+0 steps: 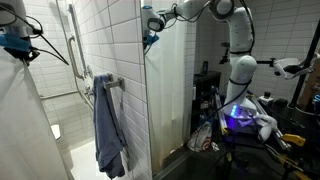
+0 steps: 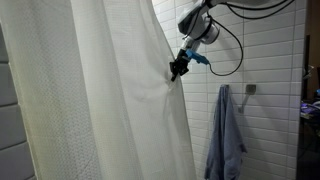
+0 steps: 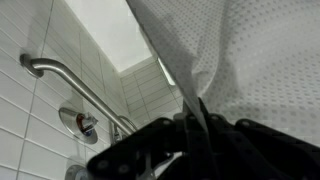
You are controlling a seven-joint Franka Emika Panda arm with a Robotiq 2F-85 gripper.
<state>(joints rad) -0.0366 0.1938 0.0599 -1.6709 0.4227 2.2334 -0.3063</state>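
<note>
In an exterior view, the black gripper (image 1: 150, 40) is high up at the side edge of the white waffle-textured fabric shower curtain (image 1: 170, 95). A blue-grey cloth towel (image 1: 108, 125) hangs well apart from it on the white tiled wall (image 1: 115, 40), to the side of a slanted metal grab bar (image 1: 72, 40).

In an exterior view from the other side, the gripper (image 2: 178, 68) pinches the free edge of the shower curtain (image 2: 90, 90), and folds of fabric gather at that place. The towel (image 2: 225, 135) hangs near, on the tiled wall (image 2: 275, 70).

In the wrist view, the shower curtain (image 3: 260, 55) comes down between the dark fingers of the gripper (image 3: 197, 128). The jaws are closed tight on the fabric. Beside it are the grab bar (image 3: 70, 75) and a round metal shower valve (image 3: 78, 122).
</note>
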